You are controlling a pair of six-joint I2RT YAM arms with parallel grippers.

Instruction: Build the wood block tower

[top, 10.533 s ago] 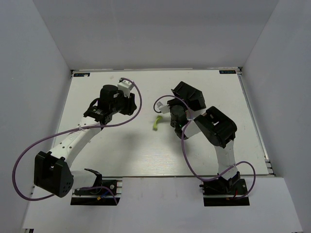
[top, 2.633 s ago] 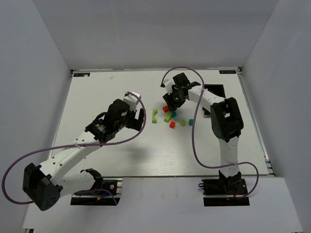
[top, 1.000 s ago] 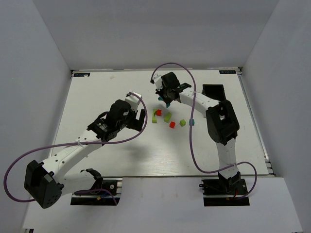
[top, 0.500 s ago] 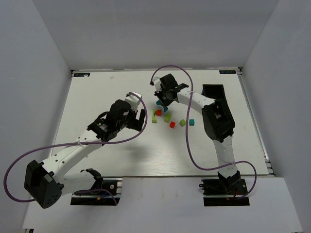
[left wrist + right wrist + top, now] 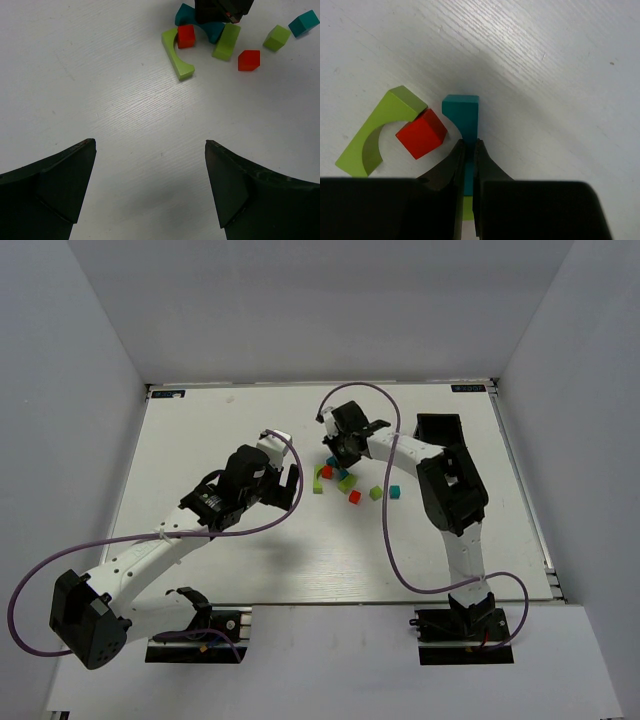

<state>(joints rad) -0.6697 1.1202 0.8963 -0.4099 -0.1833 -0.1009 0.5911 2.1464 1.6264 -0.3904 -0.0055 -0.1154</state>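
No wood block tower stands in view; the painted blocks lie loose at mid table. My right gripper (image 5: 469,142) is shut on the thin middle of a teal arch block (image 5: 462,112), low over the table. Just to its left sit a red cube (image 5: 421,134) and a lime arch (image 5: 372,140). In the top view the right gripper (image 5: 338,462) is over this cluster. My left gripper (image 5: 150,150) stands wide open and empty over bare table, short of the lime arch (image 5: 177,57) and the red cube (image 5: 186,36).
To the right of the cluster lie a long lime block (image 5: 226,42), a second red cube (image 5: 248,60), a lime cube (image 5: 276,37) and a teal cube (image 5: 303,22). A black tray (image 5: 440,426) sits at the back right, partly under the right arm.
My right gripper has carried the teal arch a little nearer and down, next to the red cube and lime arch. The left arm has moved a little toward the front.
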